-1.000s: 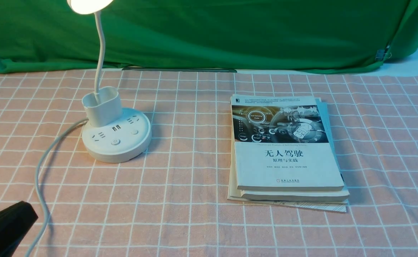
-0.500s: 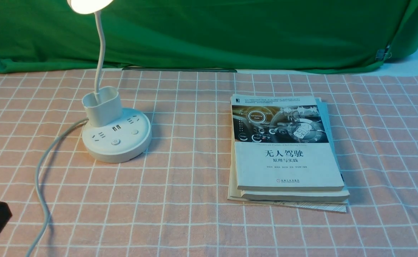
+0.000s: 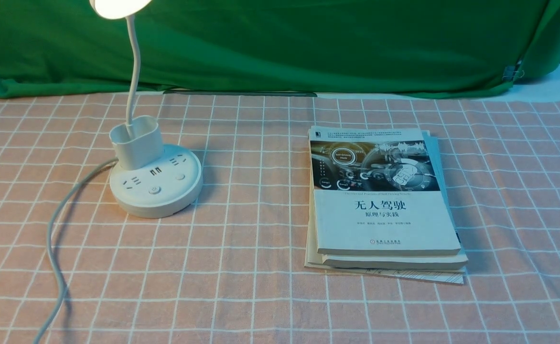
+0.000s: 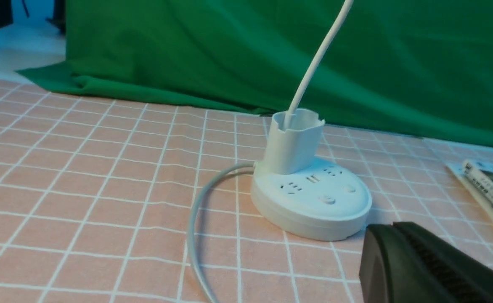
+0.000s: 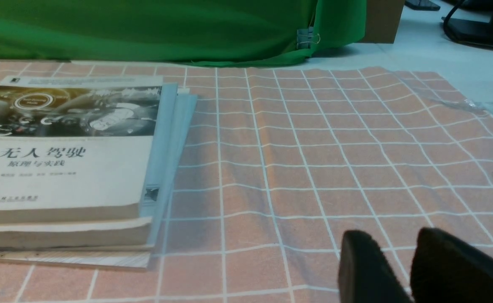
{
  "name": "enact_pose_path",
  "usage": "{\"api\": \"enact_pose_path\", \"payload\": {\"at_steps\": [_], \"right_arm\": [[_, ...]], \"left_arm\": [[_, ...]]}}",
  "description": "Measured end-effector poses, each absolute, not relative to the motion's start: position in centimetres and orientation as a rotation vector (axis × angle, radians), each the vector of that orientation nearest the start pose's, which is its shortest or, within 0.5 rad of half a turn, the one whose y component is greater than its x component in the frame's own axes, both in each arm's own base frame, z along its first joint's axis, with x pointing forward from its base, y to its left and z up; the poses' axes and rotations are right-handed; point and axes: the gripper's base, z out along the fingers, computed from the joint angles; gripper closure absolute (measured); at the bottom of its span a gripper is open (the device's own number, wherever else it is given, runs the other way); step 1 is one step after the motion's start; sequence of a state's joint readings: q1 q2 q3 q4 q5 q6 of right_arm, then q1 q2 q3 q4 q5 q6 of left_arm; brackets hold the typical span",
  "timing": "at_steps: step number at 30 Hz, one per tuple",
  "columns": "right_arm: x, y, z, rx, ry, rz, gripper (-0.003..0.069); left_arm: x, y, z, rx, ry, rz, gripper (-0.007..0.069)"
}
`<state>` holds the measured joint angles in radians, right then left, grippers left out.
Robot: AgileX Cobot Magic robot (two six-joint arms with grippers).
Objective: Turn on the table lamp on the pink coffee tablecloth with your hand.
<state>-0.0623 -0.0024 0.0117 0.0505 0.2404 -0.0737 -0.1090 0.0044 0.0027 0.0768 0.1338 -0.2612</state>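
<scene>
The left gripper's fingers (image 4: 377, 265) are closed together on nothing, well apart from the table lamp (image 3: 156, 184); the right gripper's fingers (image 5: 364, 261) stand a little open with only air between them. The lamp sits toward the far left corner of the pink coffee tablecloth (image 3: 251, 286), upright, its head (image 3: 120, 5) glowing (only the lower part shows in the front view). Its gooseneck (image 3: 133, 71) rises out of the oval cup (image 3: 139, 143), and the cord (image 3: 50, 239) curves down to the near left edge. A stack of books (image 3: 385, 224) lies flat right of the middle (a self-driving title on top), and the green cloth (image 3: 261, 48) hangs behind the far edge.
</scene>
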Motion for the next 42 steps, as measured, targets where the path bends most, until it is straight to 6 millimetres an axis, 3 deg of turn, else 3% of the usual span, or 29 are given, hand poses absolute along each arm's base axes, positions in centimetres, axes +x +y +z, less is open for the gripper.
{"api": "enact_pose_path", "payload": {"at_steps": [6,42], "right_arm": [[5.55,-0.24,18.76,0.024,1.733,-0.054,0.0421],[5.55,-0.24,18.76,0.024,1.733,-0.054,0.0421]], "left_arm": [[5.53,-0.75,19.09,-0.041,1.722,-0.235,0.0613],[5.49,-0.80,19.07,0.000,1.721,-0.208,0.0622]]}}
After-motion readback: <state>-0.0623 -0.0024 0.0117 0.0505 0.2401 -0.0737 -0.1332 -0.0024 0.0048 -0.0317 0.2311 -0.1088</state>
